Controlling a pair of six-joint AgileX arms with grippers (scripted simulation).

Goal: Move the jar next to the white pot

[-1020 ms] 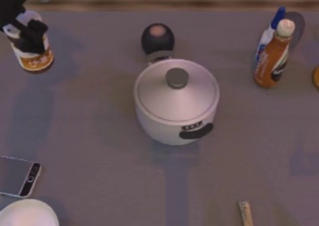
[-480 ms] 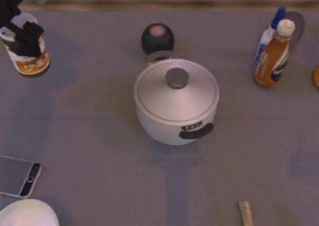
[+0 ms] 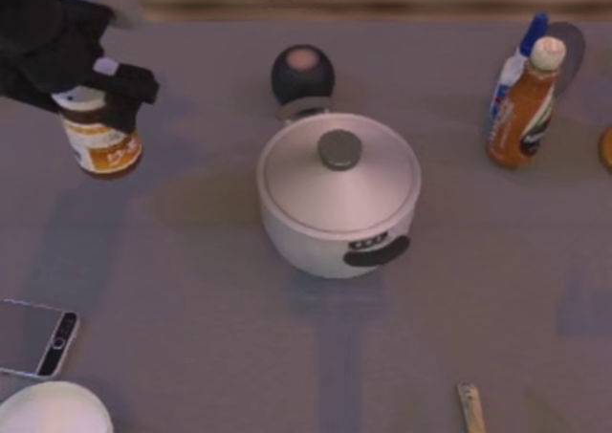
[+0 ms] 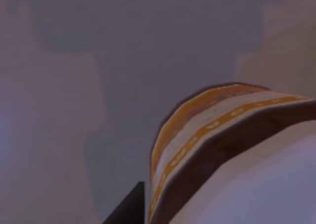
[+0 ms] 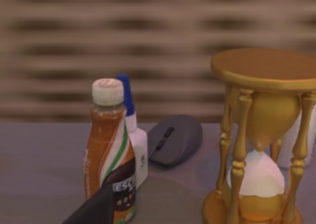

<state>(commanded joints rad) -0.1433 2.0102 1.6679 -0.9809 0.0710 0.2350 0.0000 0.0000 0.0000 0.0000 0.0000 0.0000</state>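
Upper left: my left gripper (image 3: 100, 84) clamped at the lid end of the jar (image 3: 103, 144); rigid, smooth glass, likely slippery, breakable.

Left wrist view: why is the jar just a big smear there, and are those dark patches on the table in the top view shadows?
Left wrist view: the jar fills the lower right of the frame, too close. Top view: soft shadows lie below the white pot and jar.

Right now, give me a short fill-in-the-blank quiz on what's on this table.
1. The left claw holds the jar by its ____.
2. The jar is on the white pot's ____ side in the top view.
3. The black ball sits just behind the ____.

Missing words: lid; left; white pot
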